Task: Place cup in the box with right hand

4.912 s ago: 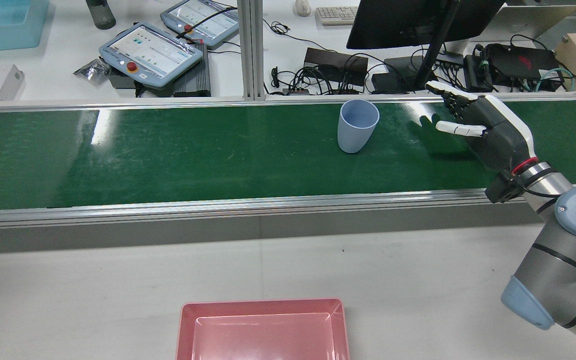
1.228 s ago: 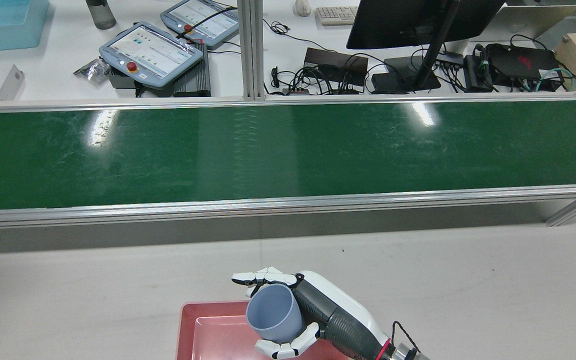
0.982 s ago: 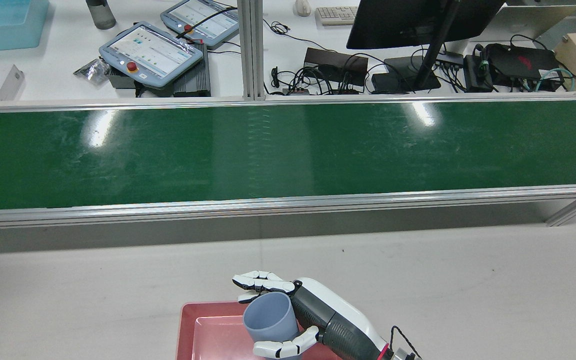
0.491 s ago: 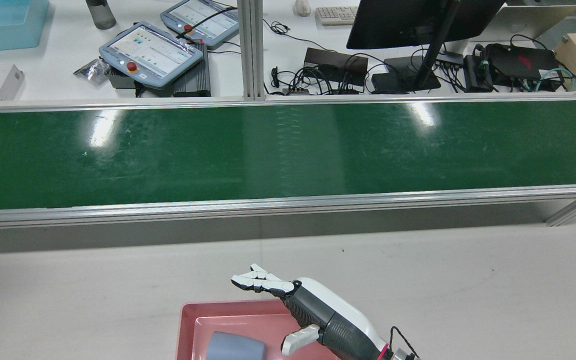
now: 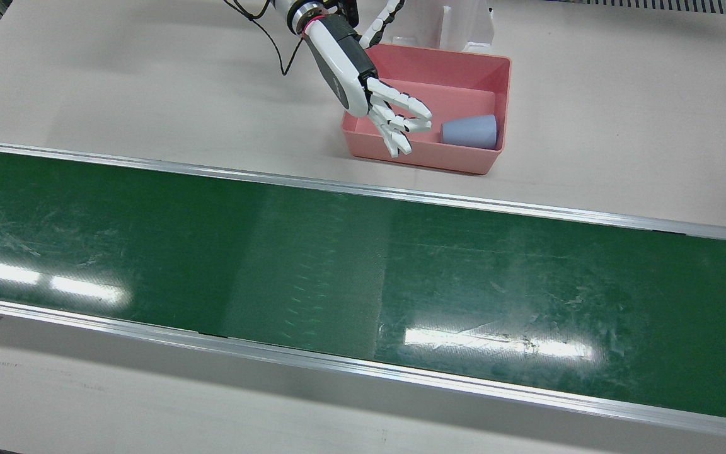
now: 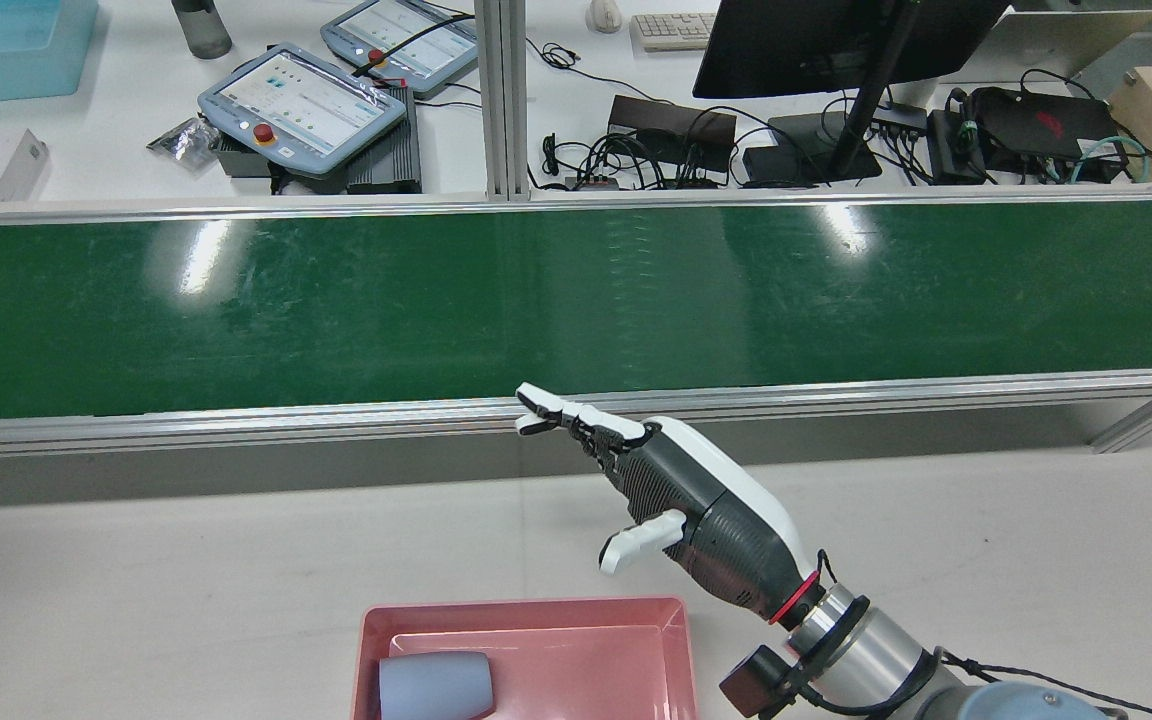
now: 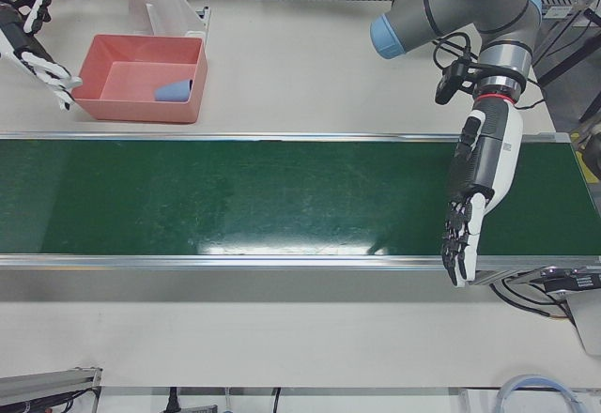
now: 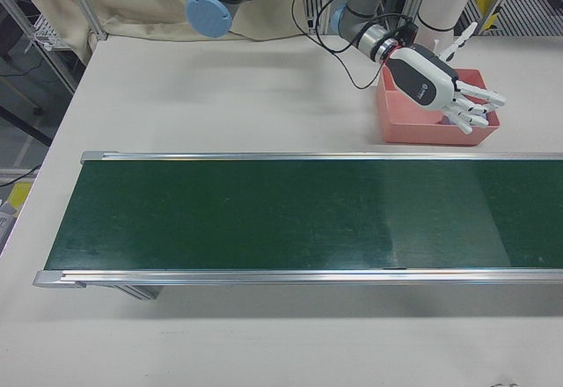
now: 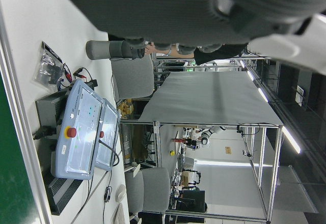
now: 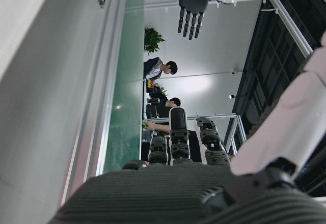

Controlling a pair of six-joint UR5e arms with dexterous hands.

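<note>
My right hand (image 6: pixel 681 505) is hanging empty, fingers spread, above the box (image 6: pixel 526 617); the cup (image 6: pixel 436 686) is lying on its side inside, below me. I am judging a straight, clear exit best.

Right hand (image 6: pixel 681 500) and left hand (image 7: pixel 474 197), both empty, fingers extended.

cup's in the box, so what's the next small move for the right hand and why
Probably just lift the right hand a bit farther up and away toward its rest pose. The cup lies on its side inside the box, nothing is in the hand, and its fingers are spread open above the box's edge. The placing looks done, so no regrasp seems needed.
</note>
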